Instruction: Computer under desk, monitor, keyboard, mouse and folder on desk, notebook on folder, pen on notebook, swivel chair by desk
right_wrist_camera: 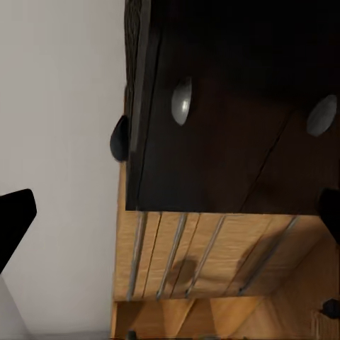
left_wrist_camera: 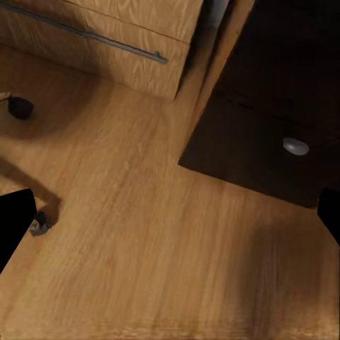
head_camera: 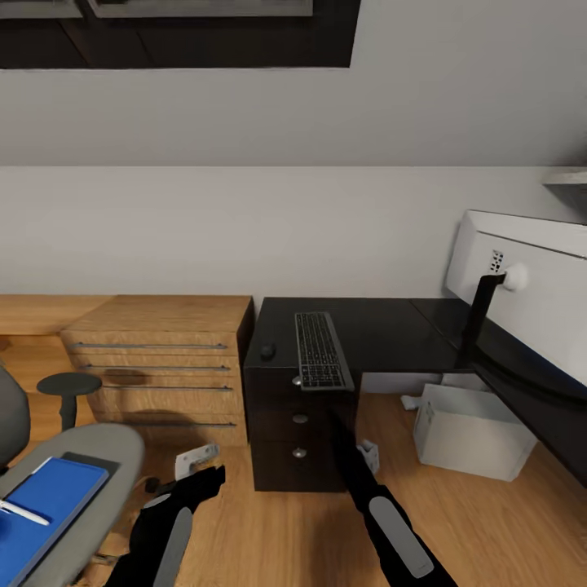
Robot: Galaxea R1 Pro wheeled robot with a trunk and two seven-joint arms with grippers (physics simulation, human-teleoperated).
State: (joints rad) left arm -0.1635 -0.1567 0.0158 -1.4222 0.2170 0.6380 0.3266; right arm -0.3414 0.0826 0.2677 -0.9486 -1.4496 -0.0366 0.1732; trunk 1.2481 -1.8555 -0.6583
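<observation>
We judged the folder (head_camera: 45, 505) step in hand: it lay on the chair (head_camera: 98, 456), pen (head_camera: 24, 512) atop. Both tools hung released; the left tool (head_camera: 196, 463) must reach it.

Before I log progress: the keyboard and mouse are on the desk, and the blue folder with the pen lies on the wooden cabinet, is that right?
Not quite: in the head view the folder with the pen lies on the swivel chair seat. The keyboard and mouse are on the desk.

A black keyboard (head_camera: 321, 352) and mouse (head_camera: 267, 351) lie side by side on the black desk (head_camera: 383, 333), the monitor (head_camera: 530, 297) standing at its right; the computer (head_camera: 471, 430) sits on the wooden floor (head_camera: 489, 522) beneath.
</observation>
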